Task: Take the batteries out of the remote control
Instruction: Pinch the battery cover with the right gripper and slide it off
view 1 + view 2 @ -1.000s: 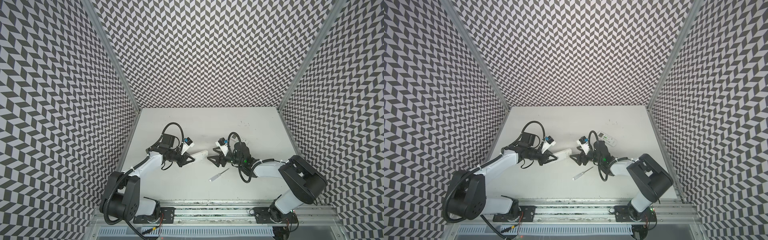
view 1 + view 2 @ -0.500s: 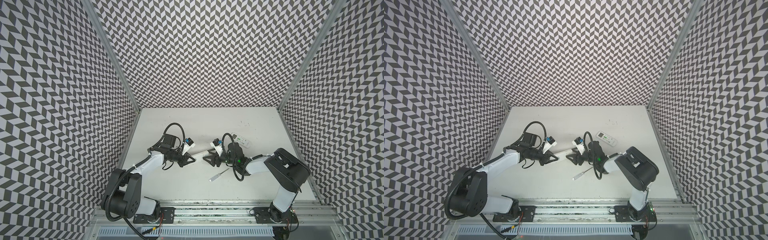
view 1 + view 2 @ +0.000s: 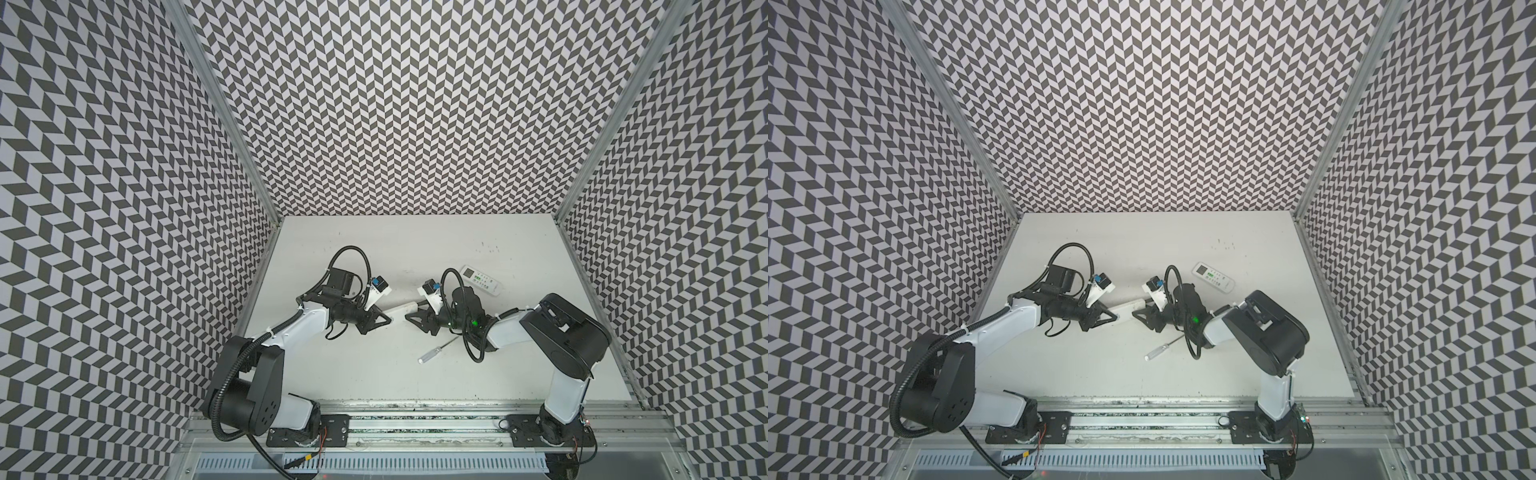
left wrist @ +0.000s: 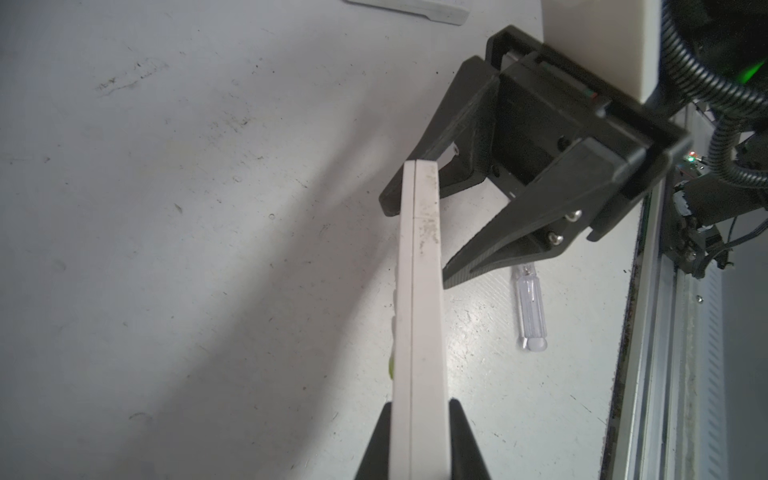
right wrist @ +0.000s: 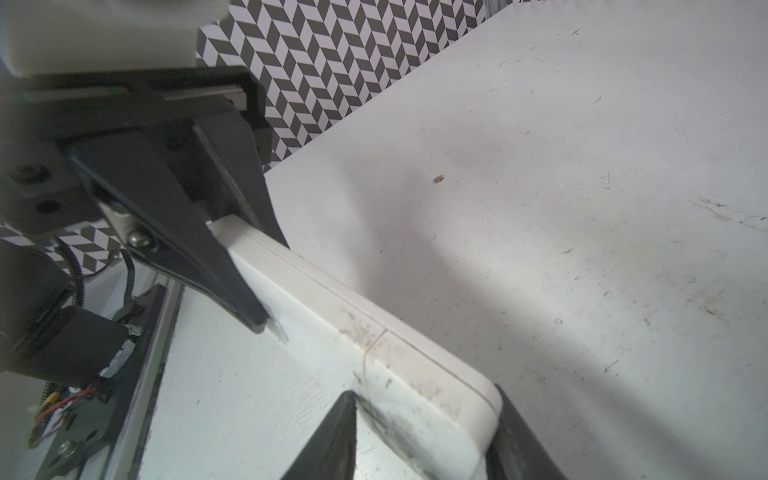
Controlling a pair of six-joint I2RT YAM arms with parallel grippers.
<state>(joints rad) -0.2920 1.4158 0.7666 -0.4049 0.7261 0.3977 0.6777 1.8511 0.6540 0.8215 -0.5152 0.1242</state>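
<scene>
The left pincer [image 4: 419, 424] is pinching the remote control [image 4: 419, 291] across its thickness near one end. It holds the remote on edge and, going by the shadow below, clear of the surface [image 3: 365, 374]. In both top views the body runs from that grip toward roughly 2 o'clock. The right pincer [image 5: 424, 407] reaches in from the 4 o'clock side and has the free end between its jaws, one on the plain back and one on the button side. Whether they press the plastic or stand just off it I cannot tell. No batteries show in any view, and the back looks closed, with a seam crossing the side edge near the right pincer. So I judge they sit inside under the cover, and the step in hand is getting that cover off. The danger is two grips on one stiff body: if the right pincer clamps off-line or pushes along the back, the remote could twist or slide through the left jaws, which catch only a short stretch of it. A cover that gives suddenly could let the batteries drop and roll. The screwdriver [image 3: 436, 351] lies at about 5 o'clock from the remote and a slimmer remote [image 3: 481, 281] at about 2 o'clock, both apart from it.
</scene>
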